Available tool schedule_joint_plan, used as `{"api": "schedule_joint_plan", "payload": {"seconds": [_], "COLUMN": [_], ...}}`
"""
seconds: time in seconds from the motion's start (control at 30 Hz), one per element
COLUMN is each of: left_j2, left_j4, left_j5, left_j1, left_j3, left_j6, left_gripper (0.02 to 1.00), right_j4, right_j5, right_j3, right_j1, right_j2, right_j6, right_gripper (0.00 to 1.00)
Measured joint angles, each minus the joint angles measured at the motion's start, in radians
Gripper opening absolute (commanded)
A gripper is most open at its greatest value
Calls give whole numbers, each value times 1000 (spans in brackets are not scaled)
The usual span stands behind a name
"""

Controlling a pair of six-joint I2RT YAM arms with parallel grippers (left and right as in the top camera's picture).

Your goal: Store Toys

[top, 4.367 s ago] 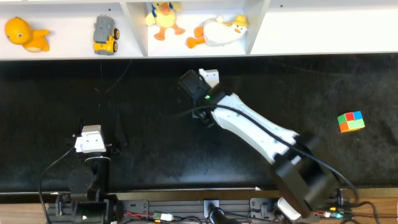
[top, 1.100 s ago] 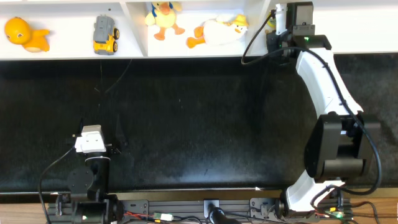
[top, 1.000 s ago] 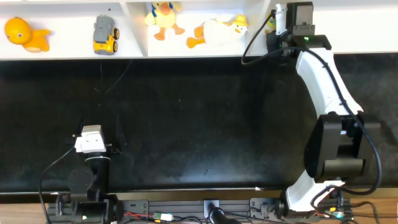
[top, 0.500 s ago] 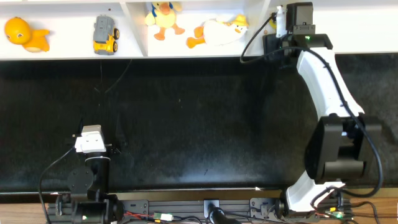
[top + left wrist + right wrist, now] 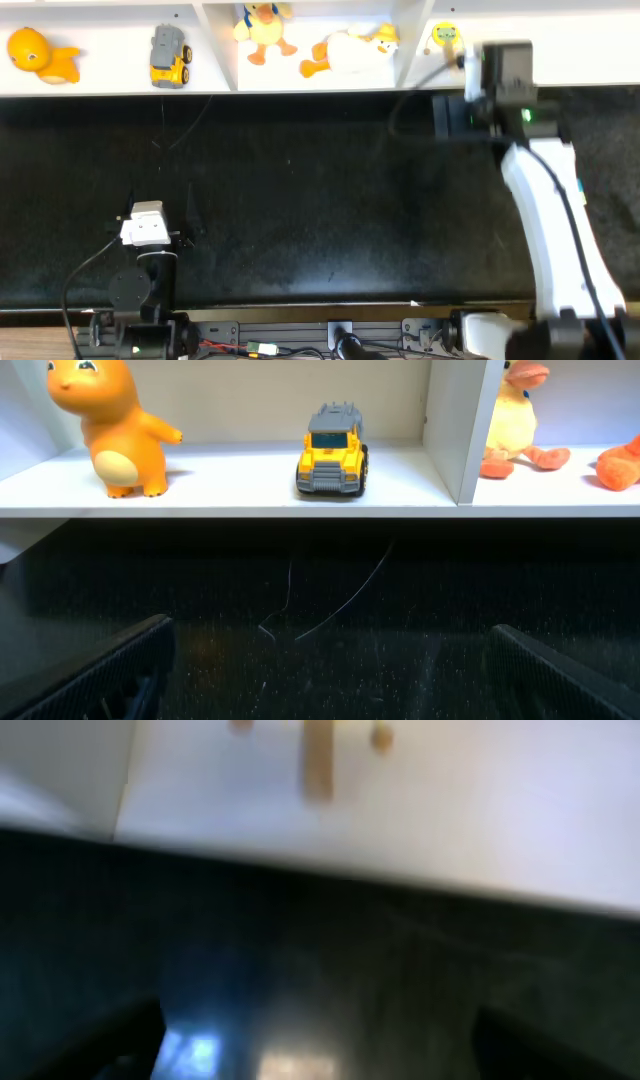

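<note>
Orange and plump, a toy figure [image 5: 105,425] stood at the far left of the white shelf [image 5: 100,85], with a yellow truck [image 5: 332,448] beside it in the same compartment. Well out from the shelf's left part sat the left gripper [image 5: 330,685], fingers spread and empty. The middle compartment held a yellow duck [image 5: 263,30] and a white duck [image 5: 350,50] lying down. A small toy [image 5: 443,38] stood in the shelf's right compartment, and just before that compartment was the right gripper [image 5: 320,1055], fingers apart, holding nothing. I judged that a careless swing so close to the shelf could clip the divider or topple the small toy. A black, matte counter [image 5: 300,200] stretched before the shelf, with cables along its near edge.
</note>
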Motion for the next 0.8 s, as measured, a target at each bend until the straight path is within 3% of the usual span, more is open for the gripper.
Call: {"api": "schedule_joint_plan", "payload": {"seconds": [0.2, 0.37, 0.8], "left_j2": [0, 0, 0], "left_j4": [0, 0, 0], "left_j5": [0, 0, 0], "left_j1": [0, 0, 0], "left_j3": [0, 0, 0], "left_j6": [0, 0, 0], "left_gripper": [998, 998, 998], "right_j4": [-102, -182, -184], "right_j5": [32, 40, 40], "right_j3": [-211, -238, -238], "right_j1": [-30, -52, -52], "right_j2": [-253, -375, -401], "right_j6": [8, 11, 11], "right_gripper": [998, 996, 996]}}
